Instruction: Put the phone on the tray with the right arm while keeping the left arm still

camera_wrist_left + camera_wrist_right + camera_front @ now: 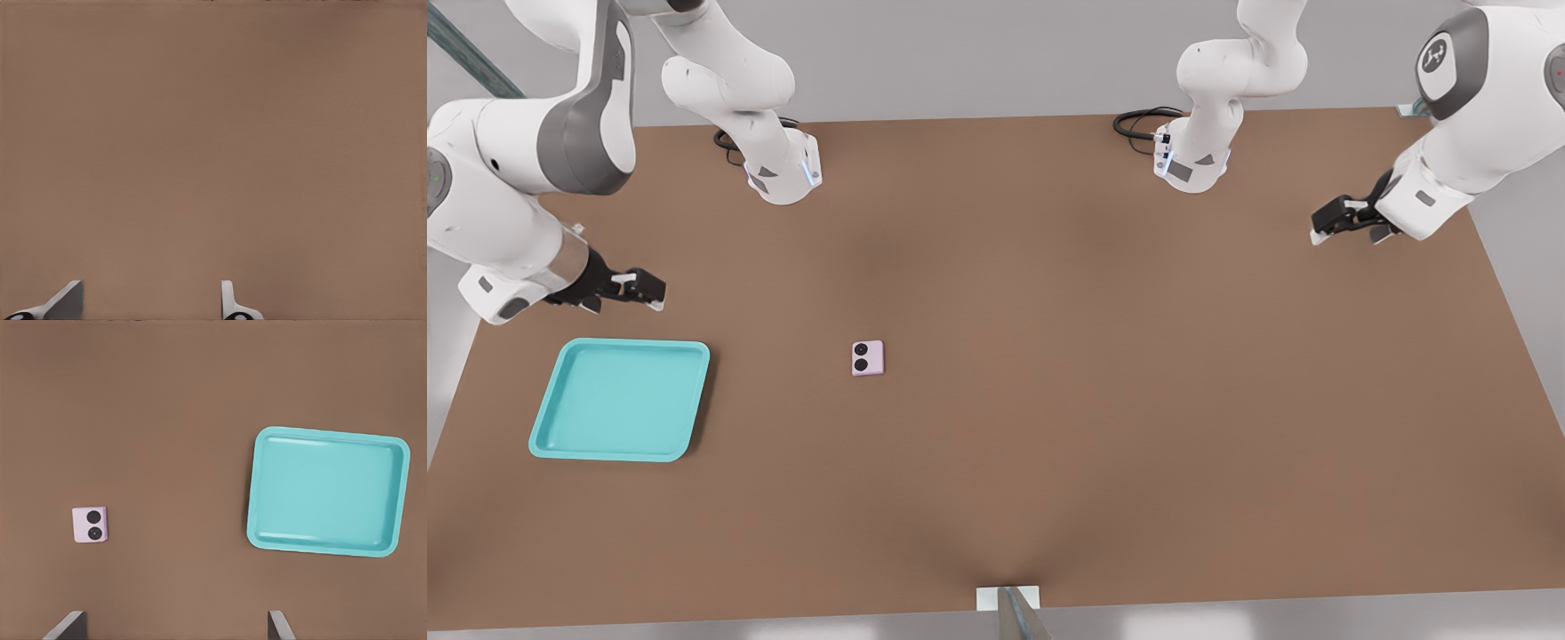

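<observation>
The small pink-lilac phone [868, 358] lies flat on the brown table, its two black lenses facing up, a little toward the front view's left of centre. At the front view's left sits the turquoise tray [618, 400], with nothing in it. My gripper [651, 293] hovers just behind the tray's far edge, open and holding nothing. From the right wrist view, the phone [90, 524] and the tray [327, 490] lie well apart on the table, and the gripper [175, 628] shows only its two fingertips [70, 623], spread wide.
Both arm bases [783, 173] [1192, 164] stand along the table's far edge with black cables [1138, 120] beside them. The parked arm's gripper [1338, 222] hangs over the front view's right side. A small white bracket [1009, 598] sits at the table's near edge.
</observation>
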You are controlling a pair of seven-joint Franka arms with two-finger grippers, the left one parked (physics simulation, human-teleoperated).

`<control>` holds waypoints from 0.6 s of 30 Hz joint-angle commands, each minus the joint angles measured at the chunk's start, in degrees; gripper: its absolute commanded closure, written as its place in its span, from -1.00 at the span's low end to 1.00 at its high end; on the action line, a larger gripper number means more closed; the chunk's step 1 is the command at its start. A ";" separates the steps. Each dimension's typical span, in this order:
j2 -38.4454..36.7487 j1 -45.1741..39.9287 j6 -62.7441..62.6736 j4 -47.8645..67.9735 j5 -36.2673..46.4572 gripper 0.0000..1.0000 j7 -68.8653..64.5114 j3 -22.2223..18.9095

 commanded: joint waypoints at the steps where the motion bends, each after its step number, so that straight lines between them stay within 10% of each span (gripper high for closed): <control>1: 0.23 0.09 1.97 0.10 -0.02 -1.00 -0.35 -0.09; 18: 17.63 16.00 32.64 -16.42 -1.16 -1.00 30.49 5.62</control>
